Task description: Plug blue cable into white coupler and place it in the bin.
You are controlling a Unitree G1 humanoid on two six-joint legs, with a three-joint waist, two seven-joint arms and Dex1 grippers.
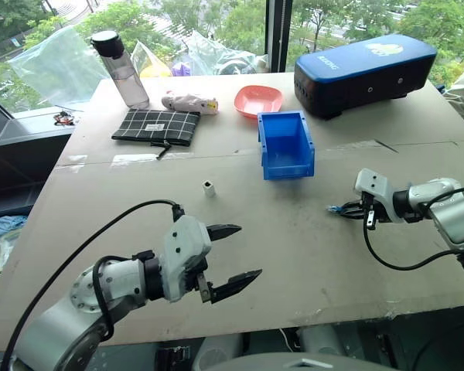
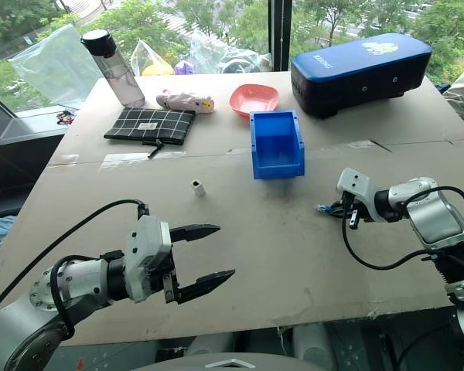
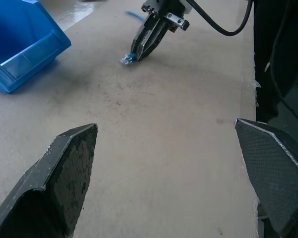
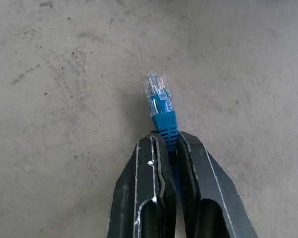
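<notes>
Right gripper (image 4: 168, 144) was clamped on the blue cable (image 4: 161, 111), just behind the plug boot. The clear plug stuck out past the fingertips, low over the bare table (image 1: 294, 232); whether it touched the surface, can't tell. In the left wrist view the same gripper came in tilted down, plug tip at or just above the tabletop, a short bit of blue cord trailing behind the fingers.

Left gripper (image 1: 233, 255) had its jaws spread wide, nothing between them. It hung over the near part of the table, pointing across toward the right gripper, well apart from it.

White coupler (image 1: 209, 188) stood alone on the table, out ahead of the left gripper, touched by neither gripper. It was well apart from the cable plug, which was off to the robot's right.

The bin (image 1: 285, 144) sat farther back, between the coupler and the right gripper in left-right terms, with its low front lip facing the robot. Interior looked bare.

Behind the bin: pink bowl (image 1: 258, 100), large dark-blue case (image 1: 363, 73). Back left: checked pouch (image 1: 156, 126), clear bottle with a black cap (image 1: 122, 69), small pale object (image 1: 189, 103) between bottle and bowl; can't tell what it was.
</notes>
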